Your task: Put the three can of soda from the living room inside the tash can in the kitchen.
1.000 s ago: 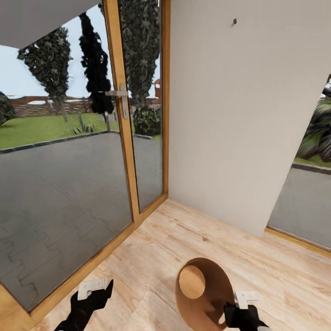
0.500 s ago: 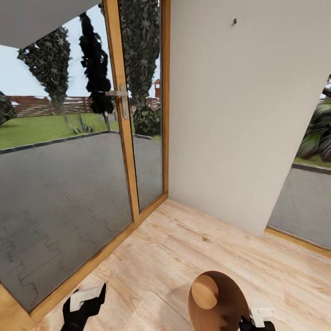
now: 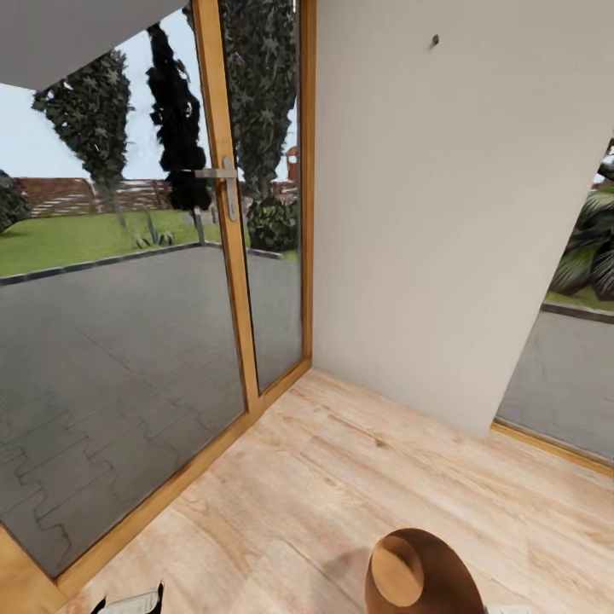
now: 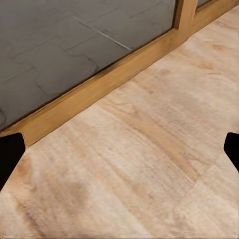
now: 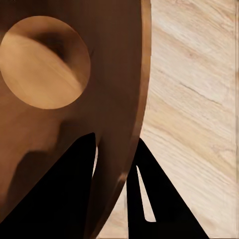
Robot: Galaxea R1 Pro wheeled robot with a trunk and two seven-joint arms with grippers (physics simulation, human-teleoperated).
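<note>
While the robot faces a corner of glass doors, its right gripper carries the trash can by the rim.

One finger sits inside the orange-brown wall and the other outside, so the jaws are clamped on the rim, and the can hangs tilted with its round bottom visible. The left gripper is empty over the plank floor, its tips far apart at the edges of the wrist view. No soda cans are in sight here. To do this carrying step well, I think the grip must stay firm and turns must be slow, because a thin rim can slip; the can should also keep away from the door frame and the wall.
</note>
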